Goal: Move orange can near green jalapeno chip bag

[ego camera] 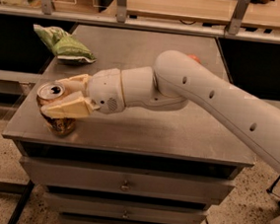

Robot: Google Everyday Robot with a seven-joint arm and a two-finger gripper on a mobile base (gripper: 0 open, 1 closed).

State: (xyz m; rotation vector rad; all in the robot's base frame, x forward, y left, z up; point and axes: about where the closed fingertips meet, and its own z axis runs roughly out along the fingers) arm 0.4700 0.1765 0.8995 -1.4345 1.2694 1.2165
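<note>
The orange can (51, 90), with its silver top and pull tab showing, stands at the front left corner of the grey metal table (177, 132). My gripper (52, 97) reaches in from the right. One cream finger lies behind the can and the other crosses its front. The jaws are closing in on the can's sides. The green jalapeno chip bag (63, 44) lies at the back left of the table, well behind the can and apart from it.
A red-orange round thing (194, 58) peeks out behind my arm at the back right. The table's left and front edges run close to the can. Drawers (123, 184) sit under the tabletop. A shelf rail (138, 22) runs behind the table.
</note>
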